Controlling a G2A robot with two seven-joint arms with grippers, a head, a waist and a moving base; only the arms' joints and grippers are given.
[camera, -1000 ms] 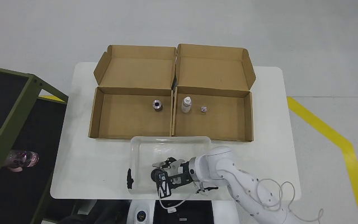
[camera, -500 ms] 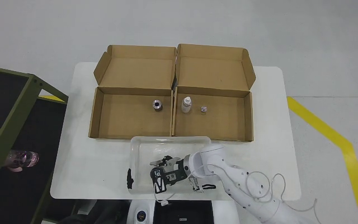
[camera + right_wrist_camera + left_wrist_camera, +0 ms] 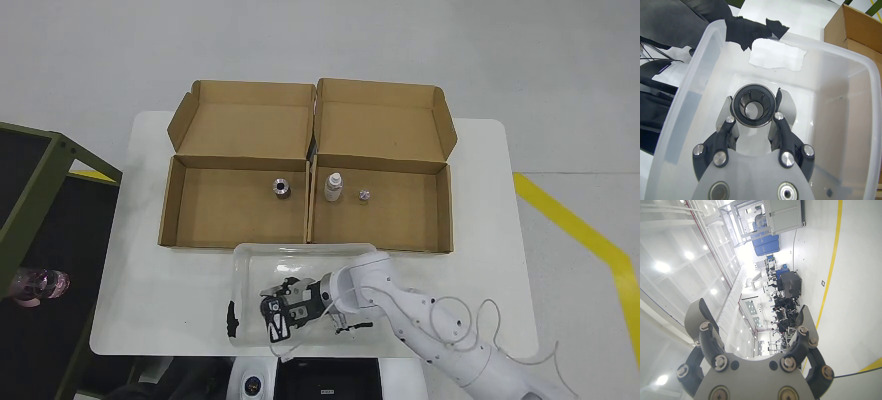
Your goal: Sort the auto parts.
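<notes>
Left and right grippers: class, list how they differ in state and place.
The left gripper has its fingers apart and empty; the right gripper is shut on a ring-shaped part. The left points into the room; the right sits inside the clear bin. Both share one finger design.

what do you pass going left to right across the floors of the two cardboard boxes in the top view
dark round metal part in the left cardboard box → white bottle-shaped part → small silver part, the last two both in the right cardboard box
</notes>
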